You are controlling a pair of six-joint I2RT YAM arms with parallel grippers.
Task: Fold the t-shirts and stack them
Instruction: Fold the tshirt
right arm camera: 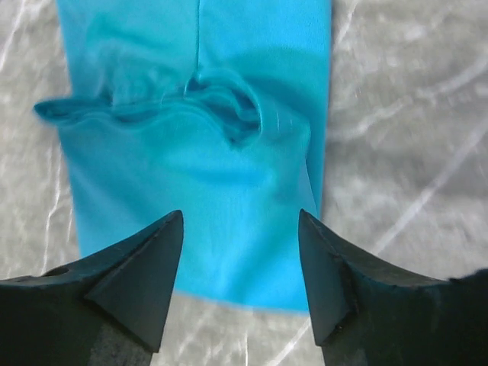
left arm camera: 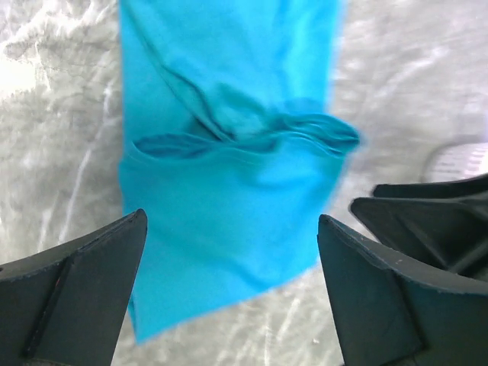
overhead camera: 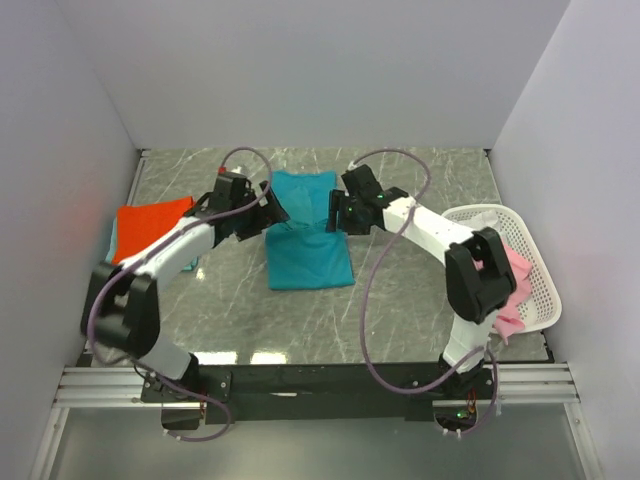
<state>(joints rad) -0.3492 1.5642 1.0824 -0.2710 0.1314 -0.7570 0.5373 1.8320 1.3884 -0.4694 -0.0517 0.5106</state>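
A teal-blue t-shirt [overhead camera: 308, 240] lies partly folded at the middle of the table, with a rumpled fold line across it [left arm camera: 236, 133] [right arm camera: 191, 114]. My left gripper [overhead camera: 270, 212] hovers over the shirt's left edge, open [left arm camera: 232, 229], with nothing between its fingers. At the shirt's right edge my right gripper [overhead camera: 337, 212] also hovers open [right arm camera: 240, 225] and holds nothing. An orange-red t-shirt [overhead camera: 150, 225] lies folded at the table's left side. A pink t-shirt [overhead camera: 516, 292] hangs out of the basket.
A white mesh basket [overhead camera: 540, 290] stands at the table's right edge, beside the right arm's base. White walls close in the back and both sides. The right gripper's black fingers [left arm camera: 431, 217] show at the right of the left wrist view.
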